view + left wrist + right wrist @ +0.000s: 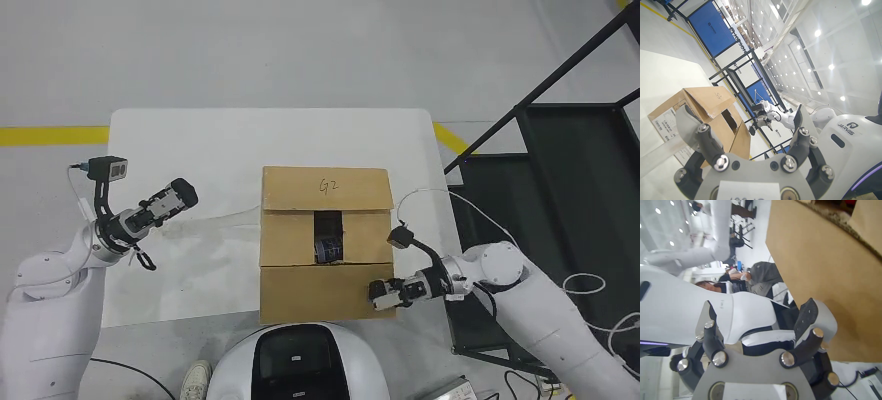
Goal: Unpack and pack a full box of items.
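Cardboard box, open right gripper at its near corner, open left gripper well apart

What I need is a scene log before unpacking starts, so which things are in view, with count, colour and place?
cardboard box: 1, brown, middle of the table, top flaps nearly shut with a gap at the centre
dark item: at least 1, dark, inside the box, seen through the gap; what it is cannot be told
labels: several, white, on the box's side wall
table: 1, white, in front of the robot
rack: 1, black, on the floor to the table's right
floor line: 1, yellow, beyond the table
left tool: 1, grey and black, open, above the table left of the box
right tool: 1, grey and black, open, at the box's near right corner
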Motion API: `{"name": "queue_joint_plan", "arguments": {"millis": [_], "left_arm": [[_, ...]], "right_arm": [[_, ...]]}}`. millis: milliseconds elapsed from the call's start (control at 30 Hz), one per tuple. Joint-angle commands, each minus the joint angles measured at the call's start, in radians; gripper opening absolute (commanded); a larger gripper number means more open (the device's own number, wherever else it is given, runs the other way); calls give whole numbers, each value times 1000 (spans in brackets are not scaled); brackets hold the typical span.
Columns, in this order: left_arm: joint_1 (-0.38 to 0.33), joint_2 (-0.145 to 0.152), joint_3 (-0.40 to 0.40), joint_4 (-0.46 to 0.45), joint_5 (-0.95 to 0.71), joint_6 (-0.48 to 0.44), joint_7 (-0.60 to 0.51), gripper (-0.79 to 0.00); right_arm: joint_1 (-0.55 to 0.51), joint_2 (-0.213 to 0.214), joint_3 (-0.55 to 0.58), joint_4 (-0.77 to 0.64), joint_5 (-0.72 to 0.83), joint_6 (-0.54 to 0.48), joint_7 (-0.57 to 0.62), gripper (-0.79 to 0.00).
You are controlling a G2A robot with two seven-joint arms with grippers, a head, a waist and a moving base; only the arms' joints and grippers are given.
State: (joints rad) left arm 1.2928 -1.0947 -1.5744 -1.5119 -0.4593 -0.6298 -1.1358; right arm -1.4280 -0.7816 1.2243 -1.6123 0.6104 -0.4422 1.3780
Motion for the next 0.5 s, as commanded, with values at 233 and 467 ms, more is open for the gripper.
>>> {"name": "queue_joint_plan", "arguments": {"millis": [233, 467], "left_arm": [[91, 7, 76, -119, 10, 55, -89, 0], [56, 2, 185, -120, 110, 77, -88, 0]], "right_arm": [[3, 5, 126, 119, 313, 71, 71, 0], [-16, 4, 158, 127, 334, 74, 74, 0]]}}
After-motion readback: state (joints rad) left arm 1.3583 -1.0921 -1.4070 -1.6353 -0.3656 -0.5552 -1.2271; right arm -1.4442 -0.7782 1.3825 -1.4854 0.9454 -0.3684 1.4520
